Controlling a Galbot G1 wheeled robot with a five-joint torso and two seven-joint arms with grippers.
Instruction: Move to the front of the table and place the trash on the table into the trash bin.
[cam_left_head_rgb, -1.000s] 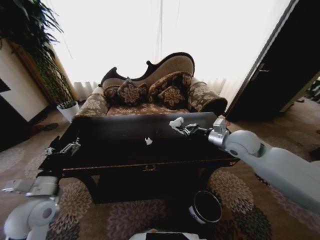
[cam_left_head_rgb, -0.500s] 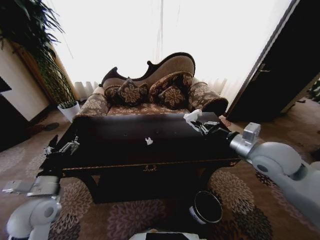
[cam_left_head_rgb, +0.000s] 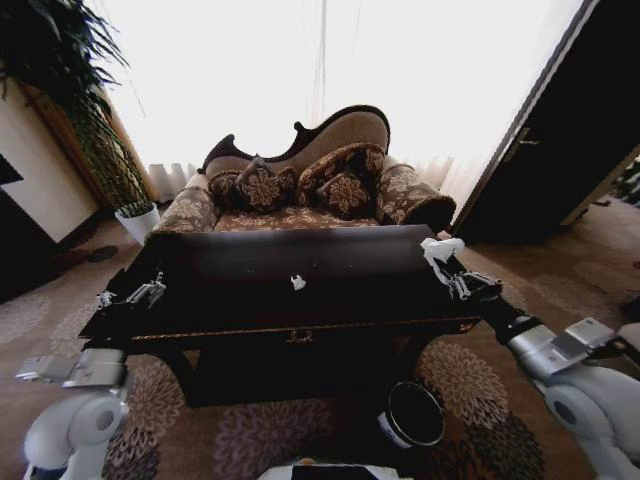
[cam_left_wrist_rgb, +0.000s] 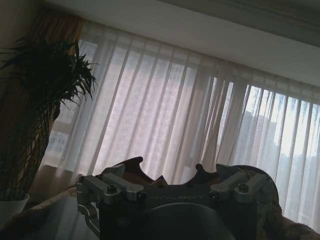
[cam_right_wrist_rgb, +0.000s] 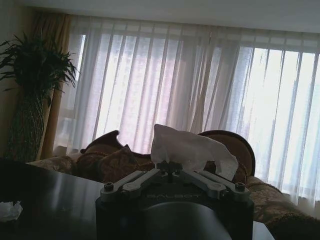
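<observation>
Two white paper scraps: one lying near the middle of the single dark bench, one pinched in the right gripper. One black trash bin. Two grippers, counting the left gripper. Other litter, if any, is probably lost in the gloss.

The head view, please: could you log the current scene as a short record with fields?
right gripper: shut on paper scrap, above the table's right edge
left gripper: at the table's left edge, holding nothing
table: one small scrap near its middle
bin: on the carpet in front of the table, right of centre
behind the table: sofa
</observation>
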